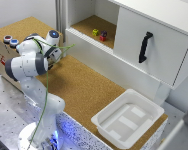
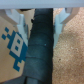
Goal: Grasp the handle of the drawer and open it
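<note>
The desk has a rough, matt cork-like top, speckled brown. The cabinet's sliding door is a smooth matt white panel, and its handle looks like black plastic or coated metal with a slight sheen. The tray is smooth white plastic. The arm wears glossy white shells; in the wrist view a ribbed black drawer handle looks matt.

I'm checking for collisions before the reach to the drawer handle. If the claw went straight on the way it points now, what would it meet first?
Probably the black ribbed drawer handle, which lies straight ahead of the claw in the wrist view, over the cork surface. Depth is unclear.
</note>
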